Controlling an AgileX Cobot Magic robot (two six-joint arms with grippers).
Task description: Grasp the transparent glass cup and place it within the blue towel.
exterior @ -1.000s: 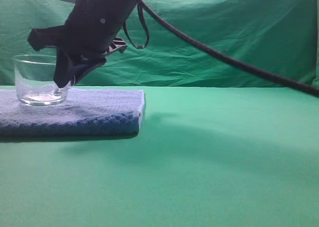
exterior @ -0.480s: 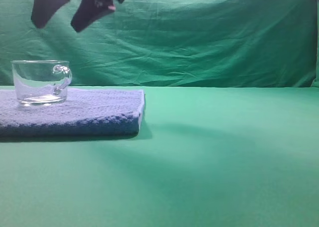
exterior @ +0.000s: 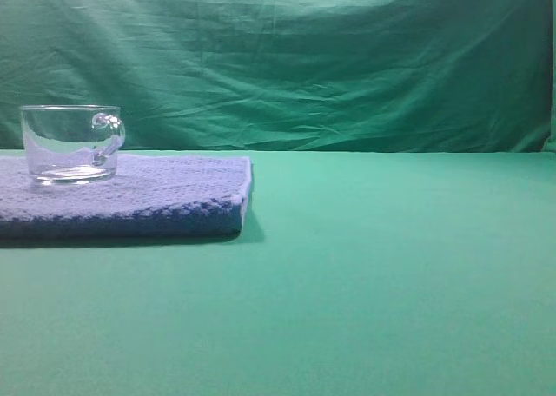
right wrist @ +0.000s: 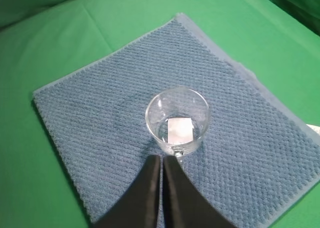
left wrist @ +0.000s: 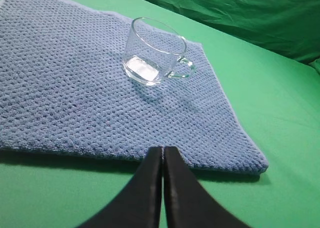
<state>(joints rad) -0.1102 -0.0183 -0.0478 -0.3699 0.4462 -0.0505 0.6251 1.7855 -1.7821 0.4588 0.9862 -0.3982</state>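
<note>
Exterior high view, near to far: the green cloth-covered table (exterior: 365, 274) is filling the foreground, the blue towel (exterior: 130, 201) is lying flat on it at the left, and the transparent glass cup (exterior: 71, 144) is standing upright on the towel's far left part, its loop handle pointing right; a creased green backdrop (exterior: 330, 57) is hanging behind, and neither arm is appearing in this view. Left wrist view: the left end effector (left wrist: 162, 155) is showing at the bottom edge with its two dark fingers pressed together and nothing between them, hanging just in front of the towel's near edge (left wrist: 100, 113); beyond it the cup (left wrist: 155, 52) is resting on the towel near the far right corner, well apart from the fingers. Right wrist view: the right end effector (right wrist: 161, 163) is likewise showing its fingers closed against each other and gripping nothing, looking down from above the towel (right wrist: 100, 113); the cup (right wrist: 177, 119) is sitting near the towel's middle, its handle turned toward the fingertips, which are not gripping the glass.
</note>
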